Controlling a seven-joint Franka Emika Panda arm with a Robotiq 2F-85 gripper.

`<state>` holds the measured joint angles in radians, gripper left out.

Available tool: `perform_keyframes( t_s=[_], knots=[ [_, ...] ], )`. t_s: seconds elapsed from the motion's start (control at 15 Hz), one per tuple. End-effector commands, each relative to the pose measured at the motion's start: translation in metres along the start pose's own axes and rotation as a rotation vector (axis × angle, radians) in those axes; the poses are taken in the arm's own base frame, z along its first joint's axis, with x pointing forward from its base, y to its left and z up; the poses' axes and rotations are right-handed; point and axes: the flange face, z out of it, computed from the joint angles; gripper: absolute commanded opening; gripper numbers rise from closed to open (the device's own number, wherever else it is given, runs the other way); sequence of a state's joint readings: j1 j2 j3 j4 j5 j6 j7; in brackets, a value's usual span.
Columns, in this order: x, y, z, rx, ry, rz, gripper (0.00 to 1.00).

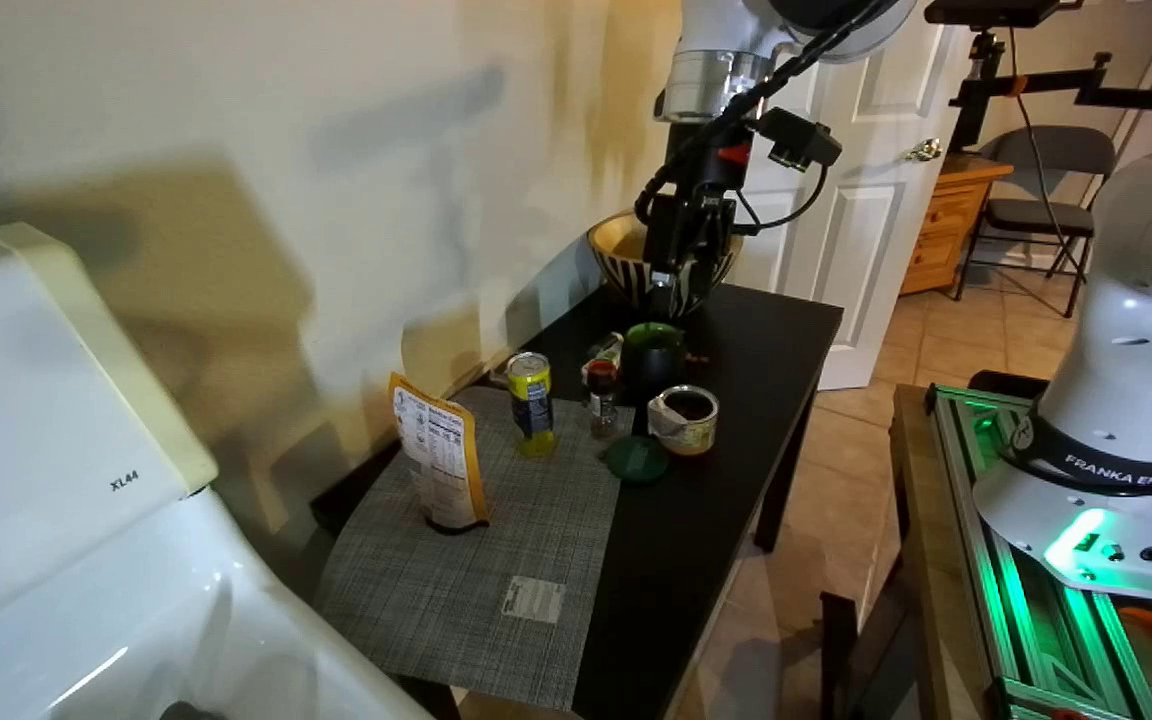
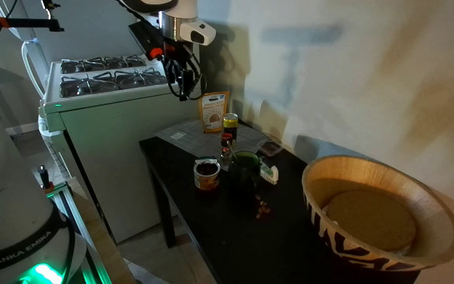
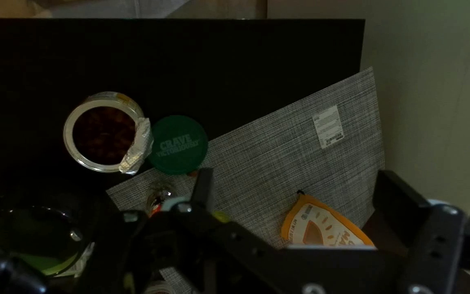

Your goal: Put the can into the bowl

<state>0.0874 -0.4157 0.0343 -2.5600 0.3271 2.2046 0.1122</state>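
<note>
One pouch [image 1: 441, 460] stands upright well left of the dark mug [image 1: 654, 370] in an exterior view, on the single gray placemat [image 1: 456, 600]. Next comes one can [image 1: 533, 400], also on the placemat and left of the mug; it stands upright, long axis vertical, silvery end up. One red-capped jar [image 1: 602, 395] stands between the can and the mug. One brush [image 2: 269, 174] lies just beside the mug on the side toward the wall [image 1: 386, 150], one clear tub [image 2: 270, 148] farther off on that same side. One green lid [image 1: 638, 460] lies in front of the mug, at the placemat's edge. There is one mug, and beyond it, well apart, one striped bowl [image 1: 621, 273], mouth up; a stretch of black table [image 2: 231, 244] runs between the two, with a few small brown pieces [image 2: 263, 209] near the mug. The gripper [image 3: 296, 190] hangs higher than the mug, its fingers [image 3: 203, 190] wide apart in the wrist view. Right of the mug and in front of it, one open tin [image 1: 686, 430] stands just beside the lid, the closest standing thing to the table's long edge away from the wall.
</note>
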Motion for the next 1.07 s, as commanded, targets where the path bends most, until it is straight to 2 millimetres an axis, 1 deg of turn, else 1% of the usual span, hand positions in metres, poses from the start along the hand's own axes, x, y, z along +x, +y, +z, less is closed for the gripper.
perform_keyframes(
  t_s=[0.0,0.13,0.27,0.4,0.53,0.67,0.8,1.0],
  knots=[
    [0.024,0.021,0.007,-0.04,-0.033,-0.085,1.0],
    [0.046,0.039,0.012,-0.093,-0.048,-0.124,1.0],
    [0.069,0.054,0.018,-0.159,-0.039,-0.12,1.0],
    [0.094,0.063,0.03,-0.195,-0.04,-0.115,1.0],
    [0.117,0.062,0.04,-0.214,-0.034,-0.117,1.0],
    [0.141,0.054,0.05,-0.234,-0.013,-0.13,1.0],
    [0.163,0.041,0.061,-0.227,0.016,-0.139,1.0],
    [0.186,0.019,0.082,-0.176,0.031,-0.148,1.0]
  ],
)
